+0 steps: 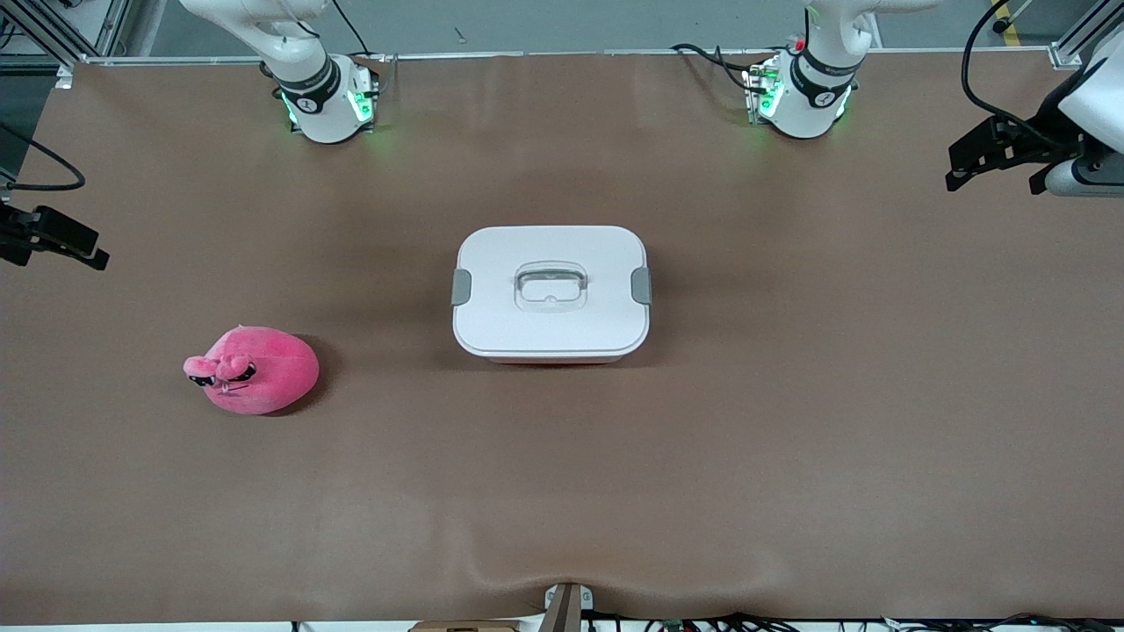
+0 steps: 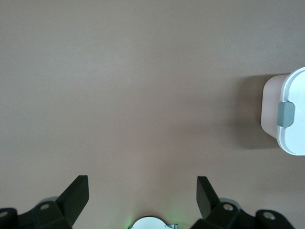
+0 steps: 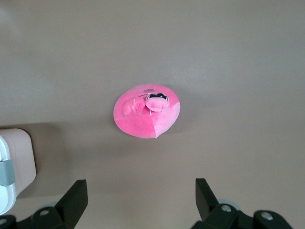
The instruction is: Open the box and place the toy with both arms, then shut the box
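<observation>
The box stands shut in the middle of the table, its white lid held by grey side clips and carrying a clear recessed handle. One end of the box shows in the left wrist view, another end in the right wrist view. The pink plush toy lies toward the right arm's end, nearer the front camera than the box. My left gripper hangs open over bare table at the left arm's end. My right gripper hangs open over the right arm's end, apart from the toy.
A brown mat covers the table. The two arm bases stand along the table edge farthest from the front camera. Cables lie near the left arm's base.
</observation>
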`<state>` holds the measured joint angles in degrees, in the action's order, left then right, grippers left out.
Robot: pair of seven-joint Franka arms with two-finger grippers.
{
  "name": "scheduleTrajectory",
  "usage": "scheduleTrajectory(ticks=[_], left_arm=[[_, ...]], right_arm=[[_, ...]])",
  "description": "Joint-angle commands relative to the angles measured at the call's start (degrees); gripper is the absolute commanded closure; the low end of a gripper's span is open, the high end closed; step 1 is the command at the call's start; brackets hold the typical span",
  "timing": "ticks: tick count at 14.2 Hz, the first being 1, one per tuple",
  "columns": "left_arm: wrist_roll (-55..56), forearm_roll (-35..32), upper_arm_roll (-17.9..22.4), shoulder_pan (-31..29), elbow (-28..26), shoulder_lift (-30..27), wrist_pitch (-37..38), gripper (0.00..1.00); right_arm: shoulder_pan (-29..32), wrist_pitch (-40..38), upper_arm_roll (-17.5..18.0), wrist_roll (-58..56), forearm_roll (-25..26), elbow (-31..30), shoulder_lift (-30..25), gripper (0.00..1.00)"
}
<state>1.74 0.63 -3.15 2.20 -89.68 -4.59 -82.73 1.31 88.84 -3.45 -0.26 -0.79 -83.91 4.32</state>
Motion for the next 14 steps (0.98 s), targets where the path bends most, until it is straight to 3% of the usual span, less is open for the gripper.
scheduleTrajectory(ticks=[1,10,14], left_arm=[[-1.2,0.2,0.0,0.0,1.1,0.3,1.3,0.00],[-1.2,0.1,0.0,0.2,2.6,3.1,1.0,0.00],[-1.5,0.2,-2.3,-0.1,2.4,2.0,1.6,0.00]], right_arm=[[0.2,0.5,0.1,0.8,-0.7,-1.3,-1.1,0.00],[-0.4,2.8,0.3,0.3,-0.8,-1.8,0.0,0.00],[-3.1,8.0,0.2,-0.1,0.1,-6.7,0.8,0.00]])
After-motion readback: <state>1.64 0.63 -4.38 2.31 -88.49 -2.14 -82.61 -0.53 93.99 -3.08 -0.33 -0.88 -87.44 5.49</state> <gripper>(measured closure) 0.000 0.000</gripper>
